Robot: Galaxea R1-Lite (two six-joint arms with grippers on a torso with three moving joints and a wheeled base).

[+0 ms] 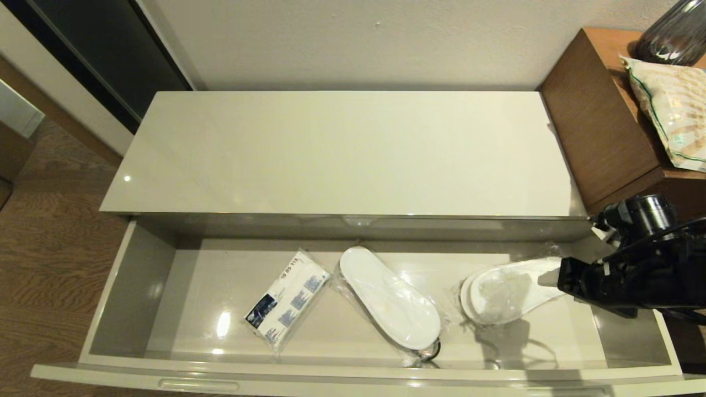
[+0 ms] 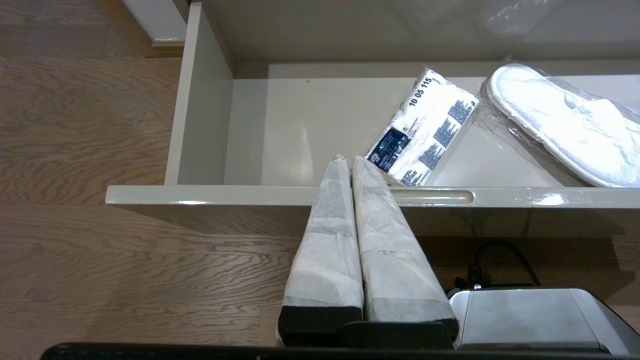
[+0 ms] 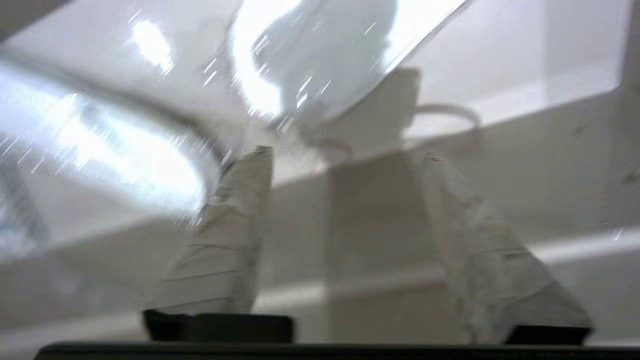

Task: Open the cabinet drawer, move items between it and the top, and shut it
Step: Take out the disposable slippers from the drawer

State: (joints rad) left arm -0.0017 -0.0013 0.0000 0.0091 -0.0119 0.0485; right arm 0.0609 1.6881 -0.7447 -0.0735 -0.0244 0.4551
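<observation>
Drawer of glossy beige-grey (image 1: 132, 286), as wide as the whole cabinet, stands pulled fully out beneath the long glossy cream-beige top (image 1: 342, 154). On its floor lie three things: a small white printed packet with a dark blue label (image 1: 287, 300) left of the middle, a flat white slipper in clear plastic wrap (image 1: 389, 298) at the middle, slanting toward the front wall, and a second plastic-wrapped white slipper (image 1: 504, 295) toward the right end, one end of it raised off the floor. The right gripper (image 3: 345, 160) is at that raised end, by the drawer's right wall; its taped fingers (image 3: 225, 240) stand apart with nothing between them. The left gripper (image 2: 348, 161) hangs in front of the drawer's front wall near an oblong finger recess (image 2: 435, 196), fingers pressed together and empty. On the brown wooden desk (image 1: 590, 110) at the right lies a crinkly green-trimmed bag (image 1: 670, 110).
</observation>
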